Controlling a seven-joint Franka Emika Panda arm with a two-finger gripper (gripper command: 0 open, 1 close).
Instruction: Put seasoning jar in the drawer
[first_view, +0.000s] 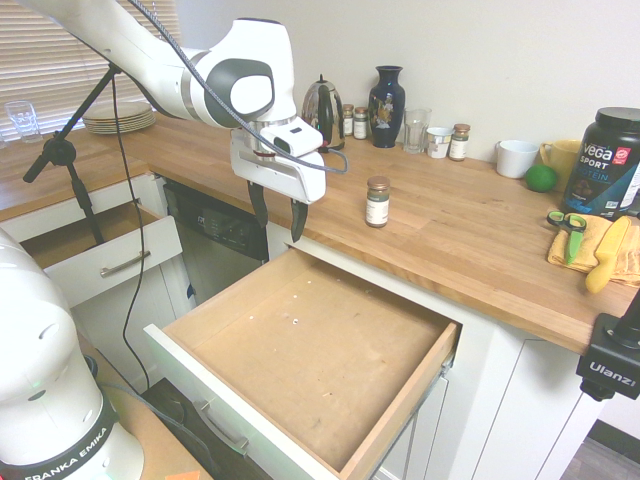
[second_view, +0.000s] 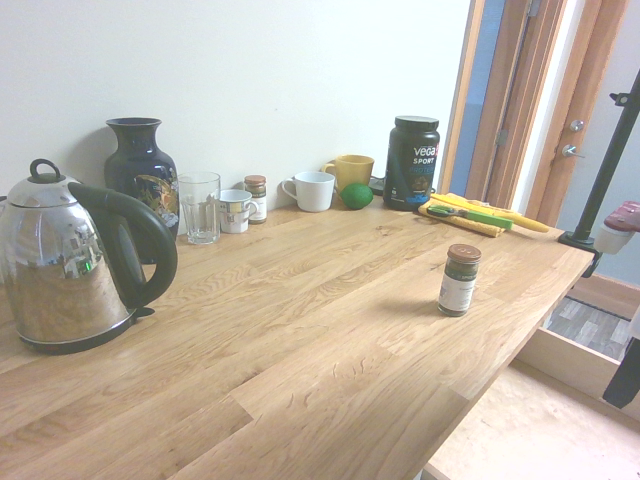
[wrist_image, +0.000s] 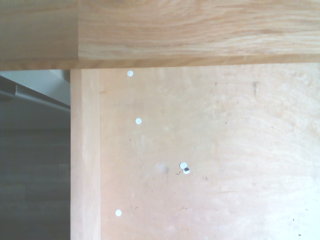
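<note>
- One wide drawer (first_view: 315, 345) is pulled out, small white dots on its wooden bottom.
- Above its back corner hangs the claw (first_view: 279, 212), fingers spread, holding nothing.
- The seasoning jar (first_view: 377, 203) stands upright on the tabletop (first_view: 450, 230), near the edge.
- Farther back, a dark vase (first_view: 386, 108) stands beside a clear glass (first_view: 417, 131).
</note>
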